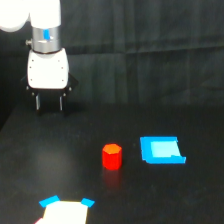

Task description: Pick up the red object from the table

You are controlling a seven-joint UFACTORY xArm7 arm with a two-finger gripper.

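Hand (49, 102) hangs at upper left, fingers apart, gripping nothing. Red block (112, 156) stands mid-frame on the worktop (165, 200), blue piece (161, 150) beside it. No readable writing.

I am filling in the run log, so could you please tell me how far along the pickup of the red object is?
Nothing looks done yet. The red object stands on the table, beside the flat blue piece and not touching it. The gripper hangs far off toward the exterior view's upper left, its jaws apart and holding nothing. In hand: nothing visible beyond that. Left: the approach, descent, closing on the block and the lift.
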